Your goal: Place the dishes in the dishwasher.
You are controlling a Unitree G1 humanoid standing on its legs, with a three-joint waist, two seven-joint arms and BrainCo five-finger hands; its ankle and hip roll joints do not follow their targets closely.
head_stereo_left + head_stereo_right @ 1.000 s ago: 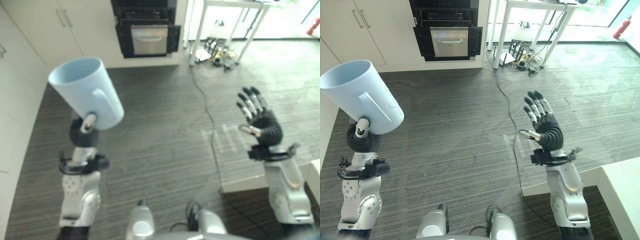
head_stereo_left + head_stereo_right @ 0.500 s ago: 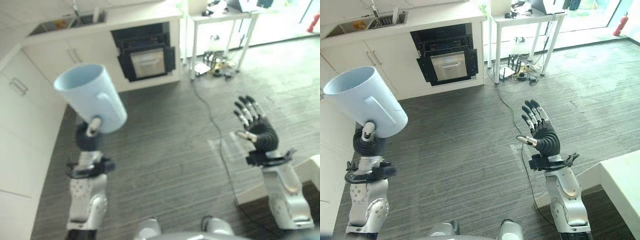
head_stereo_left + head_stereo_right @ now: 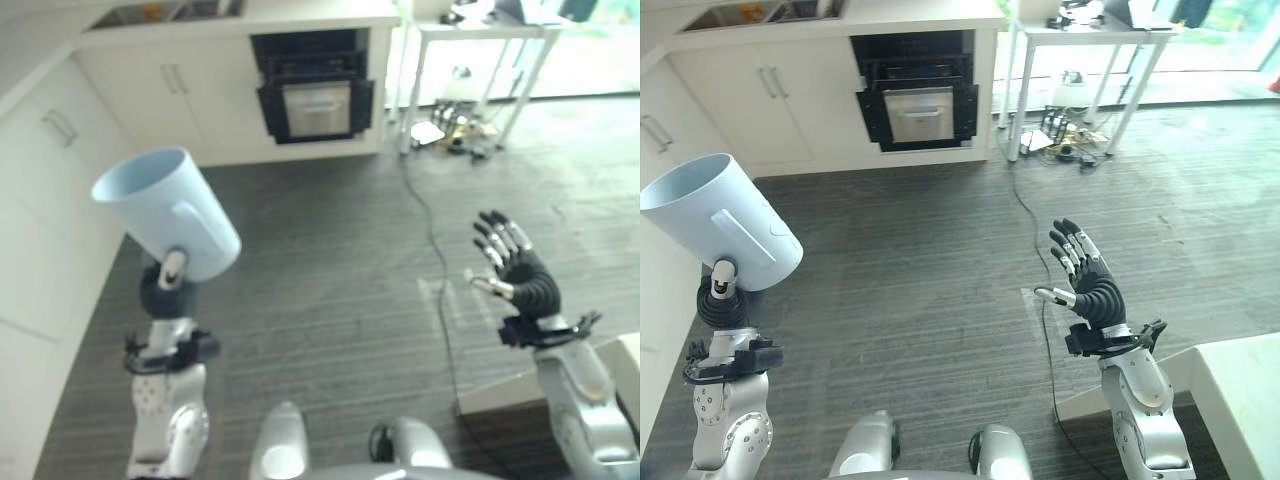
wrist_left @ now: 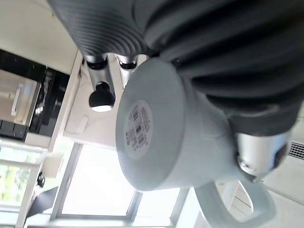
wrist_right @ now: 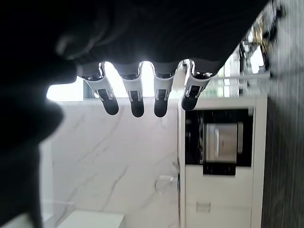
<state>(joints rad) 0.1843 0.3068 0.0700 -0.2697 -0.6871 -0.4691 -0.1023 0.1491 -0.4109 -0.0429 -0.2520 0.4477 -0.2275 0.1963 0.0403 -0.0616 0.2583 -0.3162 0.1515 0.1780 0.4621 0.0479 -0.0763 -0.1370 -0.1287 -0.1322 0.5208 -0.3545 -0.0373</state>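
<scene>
A pale blue mug (image 3: 165, 210) is held up in the air at the left, tilted with its mouth up and to the left. My left hand (image 3: 165, 285) is shut on the mug from below, its thumb against the handle; the left wrist view shows the mug (image 4: 161, 128) bottom with a label and my fingers (image 4: 102, 97) curled round it. My right hand (image 3: 1092, 285) is raised at the right, open, fingers straight and apart, holding nothing. The dark open dishwasher (image 3: 920, 100) sits in the white cabinets at the far side of the room.
White cabinets (image 3: 770, 90) run along the back and the left side, with a sink (image 3: 760, 12) on the counter. A white table (image 3: 1110, 60) stands at the back right with clutter under it. A white counter corner (image 3: 1240, 390) is near my right arm. Dark wood floor (image 3: 930, 260) lies between.
The camera view has shifted, so the cabinets and the dishwasher sit differently in the picture. Both hands keep their poses; the mug stays in my left hand.
</scene>
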